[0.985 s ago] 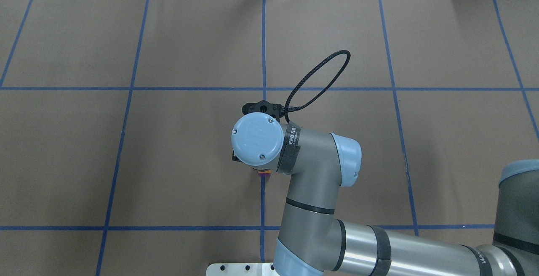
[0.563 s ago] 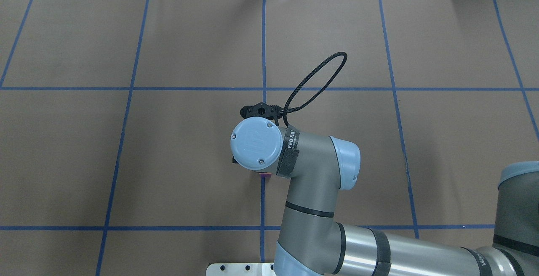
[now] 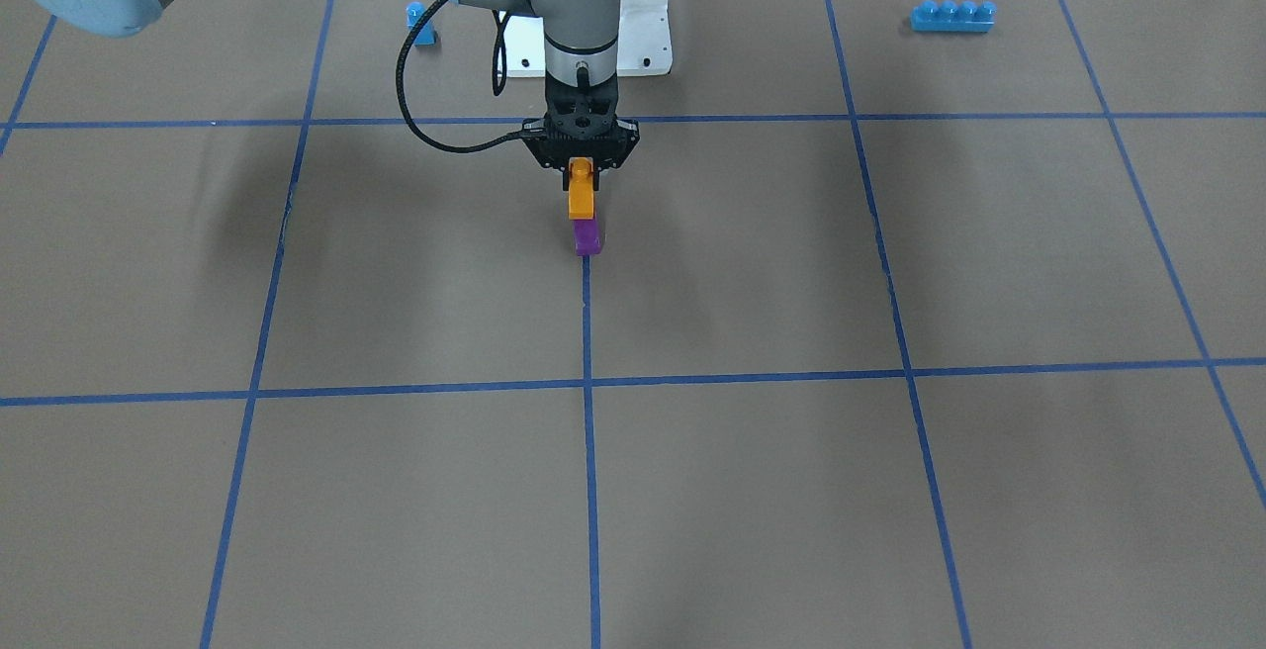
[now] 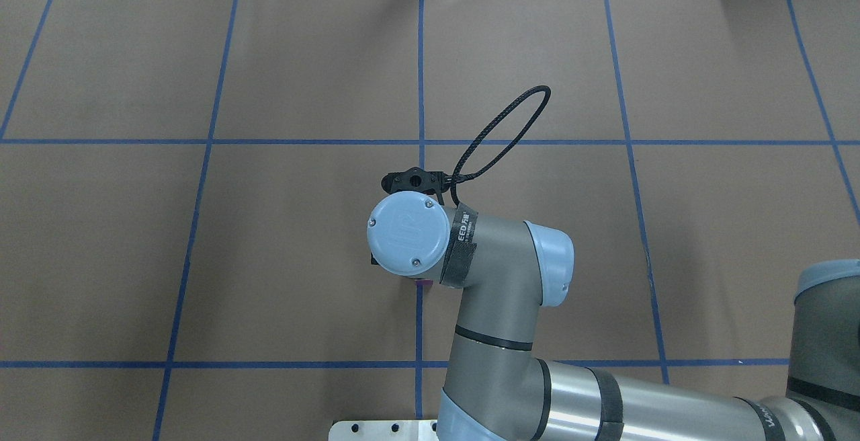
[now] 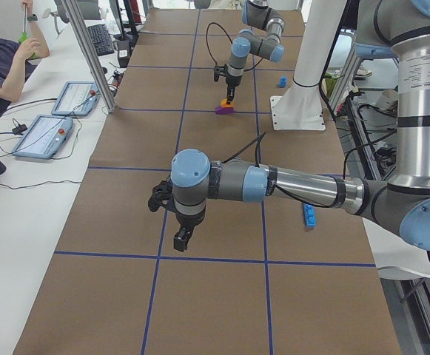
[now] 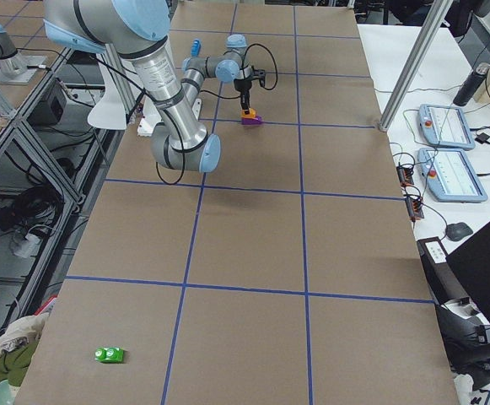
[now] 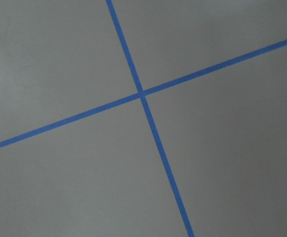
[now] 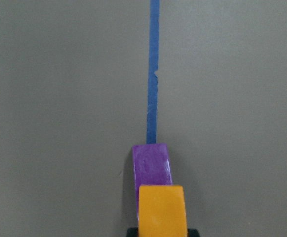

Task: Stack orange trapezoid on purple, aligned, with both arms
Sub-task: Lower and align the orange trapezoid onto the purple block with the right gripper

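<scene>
My right gripper (image 3: 582, 172) points straight down and is shut on the top of the orange trapezoid (image 3: 581, 199). The orange brick hangs directly over the purple brick (image 3: 587, 237), which lies on a blue tape line; I cannot tell whether they touch. In the right wrist view the orange brick (image 8: 162, 210) overlaps the near end of the purple brick (image 8: 151, 165). In the overhead view the wrist hides the gripper and only a purple sliver (image 4: 422, 282) shows. My left gripper (image 5: 183, 238) hangs over bare table far from both bricks; I cannot tell whether it is open or shut.
A blue single-stud brick (image 3: 422, 24) and the white base pedestal (image 3: 648, 36) lie behind the right gripper. A long blue four-stud brick (image 3: 951, 16) sits on the left arm's side. A green toy (image 6: 108, 354) lies at the near end in the right view. An operator (image 5: 4, 59) sits beside the table.
In the overhead view the right wrist has shifted slightly toward the robot's base. It now covers the orange edge that showed beneath it, so only purple shows.
</scene>
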Motion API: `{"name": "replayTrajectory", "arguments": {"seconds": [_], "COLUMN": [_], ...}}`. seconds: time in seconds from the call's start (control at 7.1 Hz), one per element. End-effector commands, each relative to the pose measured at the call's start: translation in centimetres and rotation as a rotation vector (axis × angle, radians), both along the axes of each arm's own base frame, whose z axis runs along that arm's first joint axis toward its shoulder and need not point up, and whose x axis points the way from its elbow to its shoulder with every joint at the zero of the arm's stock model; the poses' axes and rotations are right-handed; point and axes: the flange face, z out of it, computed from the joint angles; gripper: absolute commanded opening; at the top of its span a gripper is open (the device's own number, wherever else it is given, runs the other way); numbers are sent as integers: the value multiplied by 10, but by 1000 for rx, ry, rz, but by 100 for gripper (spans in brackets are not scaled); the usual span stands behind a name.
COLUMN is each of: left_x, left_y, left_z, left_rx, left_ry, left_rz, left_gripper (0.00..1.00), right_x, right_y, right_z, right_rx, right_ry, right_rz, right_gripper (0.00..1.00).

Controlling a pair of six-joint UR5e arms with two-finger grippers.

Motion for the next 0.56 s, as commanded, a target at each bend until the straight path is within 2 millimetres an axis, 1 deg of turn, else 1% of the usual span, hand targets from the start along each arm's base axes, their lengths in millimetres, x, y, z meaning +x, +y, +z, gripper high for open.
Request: {"name": "replayTrajectory", "arguments": {"seconds": [0.0, 0.28, 0.42], "left_x": [0, 0, 0], "left_y": [0, 0, -1], "left_z": [0, 1, -1], "left_rx": [0, -2, 1], "left_ry": [0, 0, 0], "left_rz": [0, 0, 0], "left_gripper": [100, 100, 100], "right_x": [-4, -3, -4], "right_y": [1, 0, 1], "right_z": [3, 5, 3], "right_rx": [17, 32, 40], "right_ry": [-10, -15, -16], "right_rz": [0, -12, -21], "right_gripper": [0, 0, 20]}}
